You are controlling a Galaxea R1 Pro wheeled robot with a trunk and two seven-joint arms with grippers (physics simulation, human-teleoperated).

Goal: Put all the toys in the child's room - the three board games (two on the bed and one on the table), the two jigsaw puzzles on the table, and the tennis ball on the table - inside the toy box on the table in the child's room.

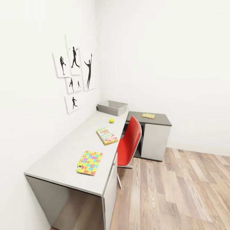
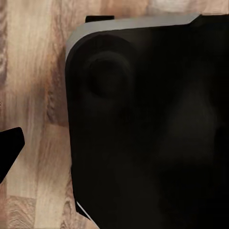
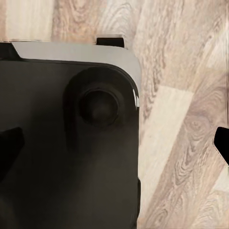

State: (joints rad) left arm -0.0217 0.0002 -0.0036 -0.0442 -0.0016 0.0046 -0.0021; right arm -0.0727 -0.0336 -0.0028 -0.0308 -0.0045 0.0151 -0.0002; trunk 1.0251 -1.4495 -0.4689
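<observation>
Here the toys lie along the table (image 1: 64, 150): a puzzle (image 1: 89, 162) nearest, a game (image 1: 107, 136), the ball (image 1: 111, 120), another puzzle (image 1: 148, 115) on the wing. The box (image 1: 112, 107) looks empty. The slabs are likely thin and stiff (best pinched at an edge); the ball may roll. The grippers stand open.
</observation>
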